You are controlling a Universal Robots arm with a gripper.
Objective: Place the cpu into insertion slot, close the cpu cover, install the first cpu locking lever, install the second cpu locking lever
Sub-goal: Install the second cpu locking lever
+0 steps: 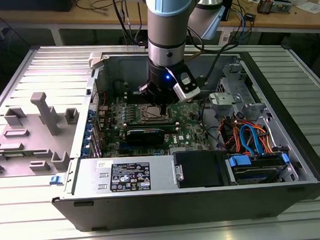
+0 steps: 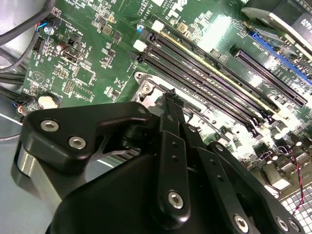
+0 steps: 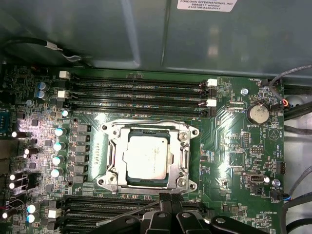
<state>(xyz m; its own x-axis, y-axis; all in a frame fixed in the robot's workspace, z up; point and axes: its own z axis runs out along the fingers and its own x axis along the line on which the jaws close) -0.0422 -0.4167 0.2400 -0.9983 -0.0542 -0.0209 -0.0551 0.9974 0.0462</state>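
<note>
My gripper is hanging with its fingers pressed together and holding nothing, right at the edge of the insertion slot. The cpu is already sitting in it, and the cpu cover is lying flat around it, so I think I am working on a locking lever. That calls for a careful push sideways and down. The exterior view is showing my arm reaching into the computer case; the first wrist view is showing the chip itself.
</note>
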